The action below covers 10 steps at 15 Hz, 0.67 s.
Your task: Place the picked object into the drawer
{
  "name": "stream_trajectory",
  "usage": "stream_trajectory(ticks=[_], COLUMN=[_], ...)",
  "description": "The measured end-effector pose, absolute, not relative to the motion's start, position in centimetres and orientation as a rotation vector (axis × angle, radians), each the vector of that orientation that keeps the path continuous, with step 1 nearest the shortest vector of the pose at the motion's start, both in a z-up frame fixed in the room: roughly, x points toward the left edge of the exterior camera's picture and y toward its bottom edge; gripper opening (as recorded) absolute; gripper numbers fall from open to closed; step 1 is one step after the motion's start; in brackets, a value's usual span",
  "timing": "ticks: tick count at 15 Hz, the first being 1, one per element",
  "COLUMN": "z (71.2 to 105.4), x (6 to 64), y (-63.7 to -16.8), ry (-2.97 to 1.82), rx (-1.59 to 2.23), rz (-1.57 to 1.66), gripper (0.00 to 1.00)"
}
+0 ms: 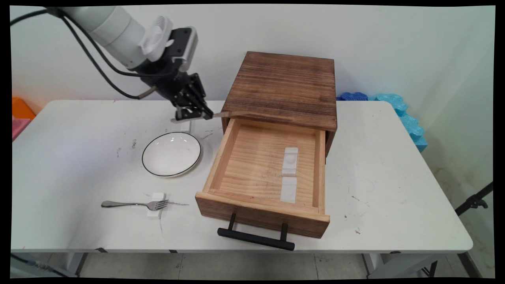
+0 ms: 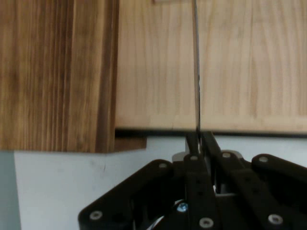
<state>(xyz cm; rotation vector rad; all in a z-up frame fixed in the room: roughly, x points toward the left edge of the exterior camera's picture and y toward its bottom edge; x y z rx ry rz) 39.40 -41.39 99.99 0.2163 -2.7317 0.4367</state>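
Knife (image 1: 230, 114) is clamped in the gripper (image 1: 207, 115) – jaws closed together on its handle end, blade flat and thin, held above the bench. Long axis runs roughly level, from the gripper at left toward the right, tip reaching over the back left corner of the open drawer (image 1: 221, 165), just below the cabinet's front edge. In the hand view the knife (image 2: 196, 72) shows edge-on as a thin dark line running straight away from the gripper (image 2: 197, 141), out over the drawer's pale floor.

Drawer is pulled well out of the dark wooden cabinet (image 1: 284, 86). Inside lie two small white blocks (image 1: 289, 161), end to end along the drawer's right side, the nearer one close to the front wall. Black bar handle (image 1: 255, 238) on the drawer front overhangs the near side of the bench.

Left of the drawer: a white bowl (image 1: 171, 154) with a thin dark rim, holding nothing visible. A small white stand (image 1: 185, 126) sits just behind it, under the gripper. Nearer the front, a metal fork (image 1: 134, 204) lies with handle to the left and tines resting on a white block (image 1: 156, 205).

Bench (image 1: 394, 177) is white and scuffed with small dark marks. Pale wall behind – blue foam pieces (image 1: 398, 108) at the far right corner, orange and pink items (image 1: 19, 114) at far left.
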Motion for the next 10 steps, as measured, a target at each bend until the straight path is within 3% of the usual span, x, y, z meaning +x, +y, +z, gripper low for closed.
stream_trajectory(ticks=[10], z=[98.0], x=[31.1], y=[-42.6], ry=[-2.694], rx=[0.153], rz=[0.448], gripper=[0.00])
